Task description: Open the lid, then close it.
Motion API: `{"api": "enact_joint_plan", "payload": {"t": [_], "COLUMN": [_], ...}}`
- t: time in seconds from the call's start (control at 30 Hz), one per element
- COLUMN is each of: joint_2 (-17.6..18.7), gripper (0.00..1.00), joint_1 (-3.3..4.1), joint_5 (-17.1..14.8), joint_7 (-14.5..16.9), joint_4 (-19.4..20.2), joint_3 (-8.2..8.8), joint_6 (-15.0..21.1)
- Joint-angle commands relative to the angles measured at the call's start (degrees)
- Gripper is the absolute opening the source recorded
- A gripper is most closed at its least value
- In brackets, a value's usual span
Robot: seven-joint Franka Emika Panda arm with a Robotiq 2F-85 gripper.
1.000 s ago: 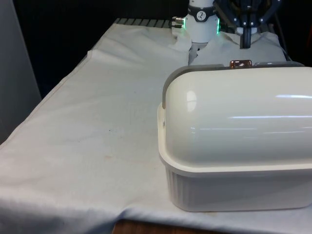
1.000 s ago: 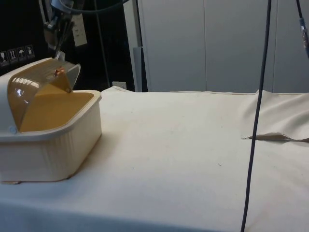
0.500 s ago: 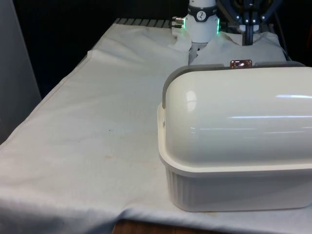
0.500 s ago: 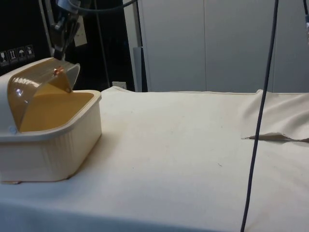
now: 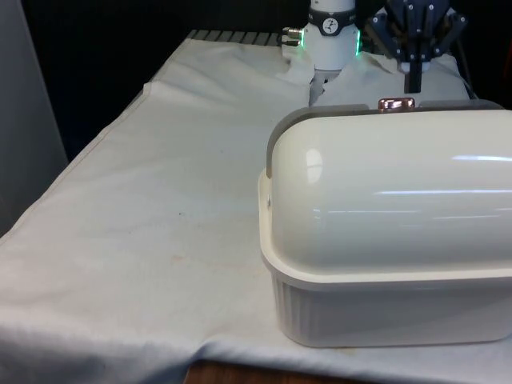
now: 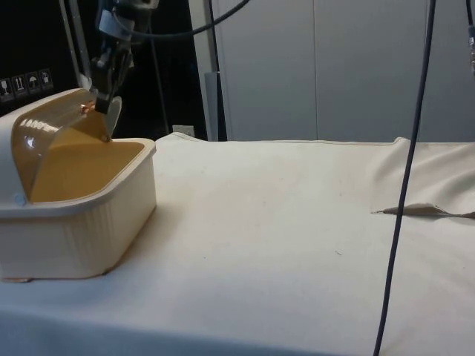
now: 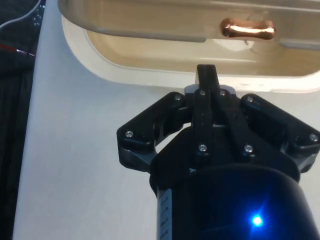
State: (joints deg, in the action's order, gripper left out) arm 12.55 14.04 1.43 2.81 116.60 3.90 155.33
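A cream bread box stands at the front view's right, its rounded back turned to that camera. In the side view its translucent amber roll lid is rolled up, so the box's inside lies open. A copper knob sits on the lid's free edge; it also shows as the knob and the knob. My gripper hangs just beyond that edge, close beside the knob. In the wrist view the gripper is shut with nothing between its fingers, its tip over the box rim.
White cloth covers the table, with wide free room at the front view's left. A black cable hangs down in the side view. The cloth is rucked up at the side view's right.
The gripper has come down and shifted away from the box's back, from above the lid to just beside the knob's edge. The lid has not moved.
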Motion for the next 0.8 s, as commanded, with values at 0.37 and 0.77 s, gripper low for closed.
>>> {"api": "enact_joint_plan", "payload": {"t": [0.37,0.77], "joint_2": [3.84,7.28], "gripper": [0.00,0.00], "joint_1": [-0.11,-0.57], "joint_5": [-0.69,-0.97], "joint_7": [0.00,-0.52], "joint_4": [-1.60,-6.42], "joint_3": [-0.80,-0.74], "joint_6": [0.11,0.17]}}
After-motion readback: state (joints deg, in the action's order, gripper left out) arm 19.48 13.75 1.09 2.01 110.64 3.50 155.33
